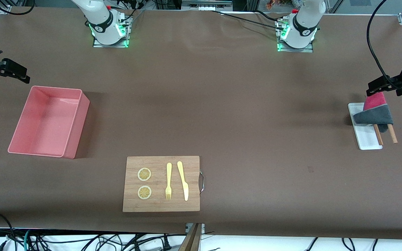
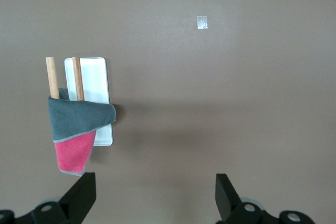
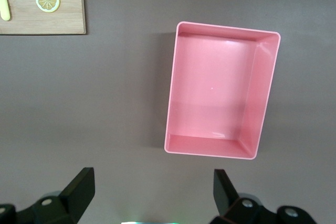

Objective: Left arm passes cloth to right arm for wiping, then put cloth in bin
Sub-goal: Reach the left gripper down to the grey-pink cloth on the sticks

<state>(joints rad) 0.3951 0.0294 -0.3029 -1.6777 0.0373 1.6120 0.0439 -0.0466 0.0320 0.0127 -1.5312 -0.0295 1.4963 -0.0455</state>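
At the left arm's end of the table (image 1: 243, 115), the cloth (image 1: 374, 112) lies draped over a small white tray (image 1: 366, 139) and two wooden sticks (image 1: 393, 134), its magenta face poking out from under the dark grey fold. The left gripper (image 1: 384, 85) hangs high in the air over the cloth's magenta end, so the thing to be grasped sits almost directly below it and slightly toward the front camera. In the left wrist view the cloth (image 2: 77, 129) shows off to one side of the left gripper (image 2: 155, 195) rather than between its fingers, which stand spread wide with nothing between them; a small sideways shift looks needed before any descent. The cloth's long axis runs along the tray and the sticks, from the magenta tip toward the grey fold.

The left arm is plainly the nearer one. The right gripper (image 1: 10, 71) waits over bare table at the right arm's end, well apart from the cloth, high above the bin (image 1: 49, 122). Its own wrist view shows it (image 3: 152, 195) parted and holding nothing, with the bin (image 3: 220, 145) below, nothing visible inside.

Between the two ends, nearer the front camera, sits a wooden board (image 1: 161, 183) with two lemon slices (image 1: 144, 183), a fork (image 1: 168, 181) and a knife (image 1: 183, 180). The task appears to be at its very start, the pick-up not yet made.
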